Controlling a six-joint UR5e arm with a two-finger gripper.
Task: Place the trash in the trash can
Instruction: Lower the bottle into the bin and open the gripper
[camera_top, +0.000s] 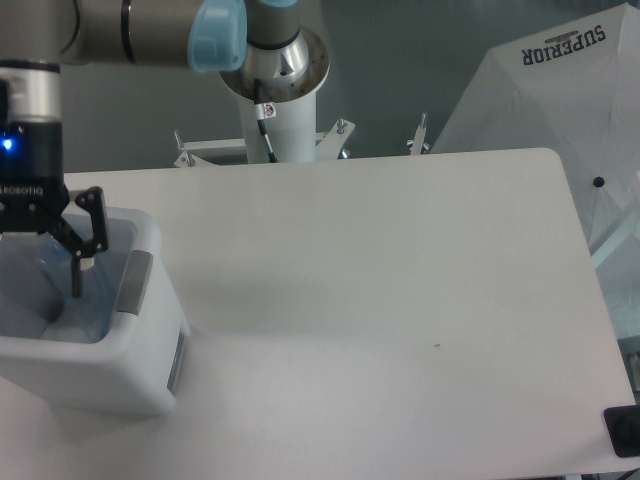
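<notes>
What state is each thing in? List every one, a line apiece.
Gripper: over the bin, fingers spread wide, holding nothing; one finger is cut off by the frame edge.
Bin: upright, top open.
Trash: clear plastic bottle, blurred, inside the bin.
Umbrella: open, beside the table.

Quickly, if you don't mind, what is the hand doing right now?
Hand: open, holding nothing, above the trash can.
</notes>
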